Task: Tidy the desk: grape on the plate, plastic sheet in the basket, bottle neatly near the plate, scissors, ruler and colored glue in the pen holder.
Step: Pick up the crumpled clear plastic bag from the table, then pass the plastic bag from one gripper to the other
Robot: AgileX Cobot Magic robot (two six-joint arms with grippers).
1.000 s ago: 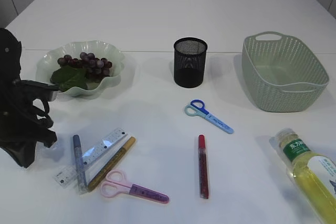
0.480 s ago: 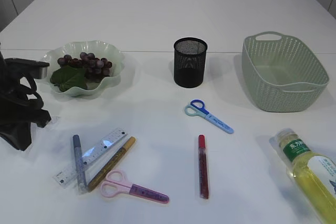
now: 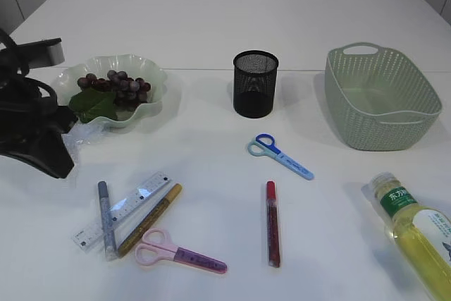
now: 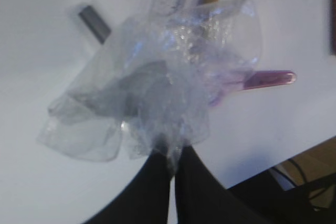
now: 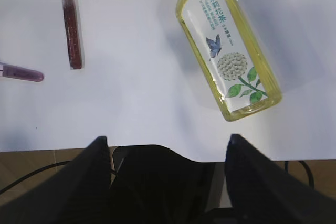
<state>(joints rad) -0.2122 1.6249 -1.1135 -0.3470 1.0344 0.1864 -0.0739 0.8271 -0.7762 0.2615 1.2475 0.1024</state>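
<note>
My left gripper (image 4: 172, 157) is shut on the crumpled clear plastic sheet (image 4: 157, 77), held above the table left of the plate (image 3: 156, 75); in the exterior view the sheet (image 3: 76, 137) hangs at the gripper (image 3: 65, 153). Grapes (image 3: 116, 84) lie on the plate. Blue scissors (image 3: 280, 155), pink scissors (image 3: 180, 254), a ruler (image 3: 123, 208) and red (image 3: 271, 223), gold (image 3: 149, 219) and grey (image 3: 106, 218) glue pens lie on the table. The bottle (image 5: 226, 45) lies flat ahead of my open, empty right gripper (image 5: 167, 145).
The black mesh pen holder (image 3: 255, 84) stands at centre back. The green basket (image 3: 380, 96) sits at back right. The bottle (image 3: 416, 230) lies near the front right corner. The table's front edge shows under the right gripper.
The left arm has risen and swung toward the plate, and the plastic sheet now shows hanging from its shut gripper. Everything else on the table lies where it was.
</note>
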